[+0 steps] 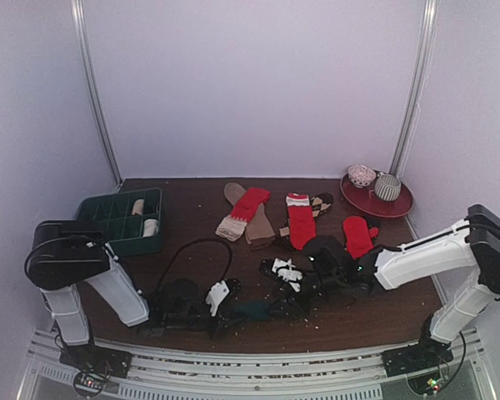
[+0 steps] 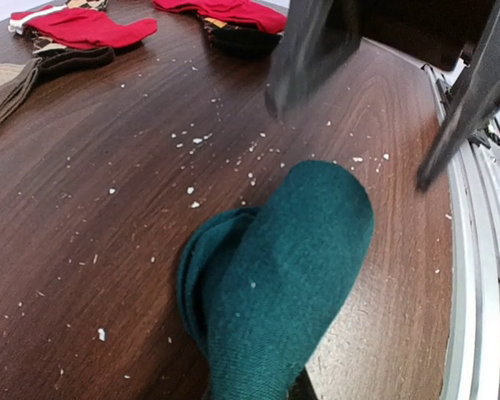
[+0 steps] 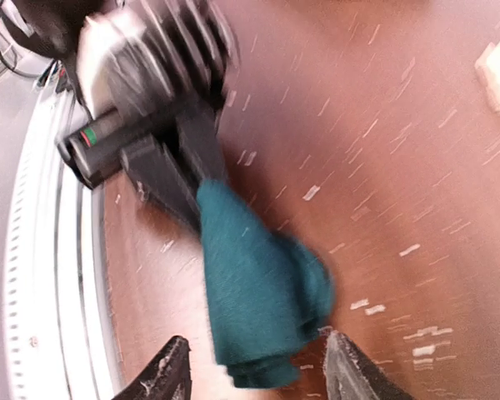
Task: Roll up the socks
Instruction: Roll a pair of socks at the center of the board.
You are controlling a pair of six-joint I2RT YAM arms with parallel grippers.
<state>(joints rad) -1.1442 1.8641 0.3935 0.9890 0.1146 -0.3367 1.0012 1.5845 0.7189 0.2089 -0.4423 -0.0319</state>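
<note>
A dark teal sock [image 2: 275,275] lies folded over on the wooden table near its front edge; it also shows in the top view [image 1: 255,311] and the right wrist view [image 3: 258,292]. My left gripper [image 3: 182,177] is shut on one end of it; in the left wrist view the sock covers its fingers. My right gripper [image 3: 258,379] is open, its fingertips [image 3: 171,375] on either side of the sock's free folded end, not touching it. Red socks [image 1: 301,223] and a brown sock [image 1: 258,223] lie flat farther back.
A dark green compartment tray [image 1: 100,208] at the back left holds cream rolled bundles [image 1: 138,206]. A red plate [image 1: 400,204] with two patterned balls stands at the back right. White crumbs dot the table.
</note>
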